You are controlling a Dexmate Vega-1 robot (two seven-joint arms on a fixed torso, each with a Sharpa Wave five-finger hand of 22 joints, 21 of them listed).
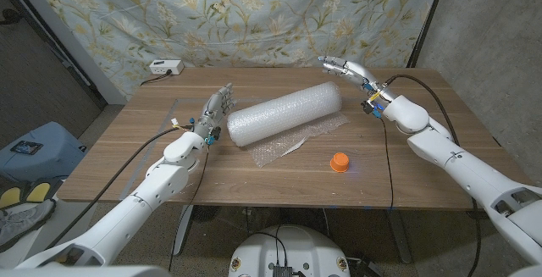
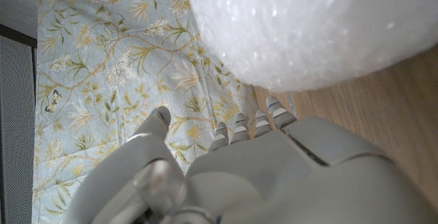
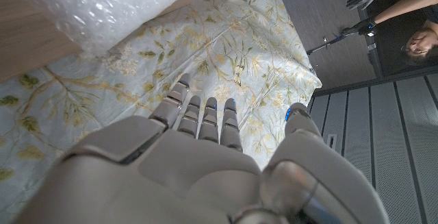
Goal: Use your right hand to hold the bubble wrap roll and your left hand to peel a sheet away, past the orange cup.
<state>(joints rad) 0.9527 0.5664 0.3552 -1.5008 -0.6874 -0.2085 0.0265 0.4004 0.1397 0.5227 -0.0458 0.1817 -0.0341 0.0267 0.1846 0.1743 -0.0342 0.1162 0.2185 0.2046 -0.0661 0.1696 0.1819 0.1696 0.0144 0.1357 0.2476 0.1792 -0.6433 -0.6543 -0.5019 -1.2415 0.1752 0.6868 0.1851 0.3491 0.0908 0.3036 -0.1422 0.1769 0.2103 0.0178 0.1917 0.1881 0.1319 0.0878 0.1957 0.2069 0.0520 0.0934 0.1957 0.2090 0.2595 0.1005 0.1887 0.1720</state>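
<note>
Clear bubble wrap roll (image 1: 284, 113) at counter (image 1: 406, 180) centre, loose sheet (image 1: 286, 146) trailing toward 6 o'clock. Orange cup (image 1: 340, 161) at 4 o'clock. Left robot hand (image 1: 217, 110) beside roll's 9 o'clock end, contact hidden, fingers apart, empty. Right robot hand (image 1: 345, 66) at 1 o'clock, spread, empty.

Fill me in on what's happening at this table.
A two-armed robot is set to unroll bubble wrap. The roll lies across the table with a loose sheet spread in front of it and an orange cup nearer the front edge. The left hand is at the roll's left end, fingers apart, holding nothing. The right hand hangs open beyond the roll's right end, not touching it. Nothing is gripped yet.
</note>
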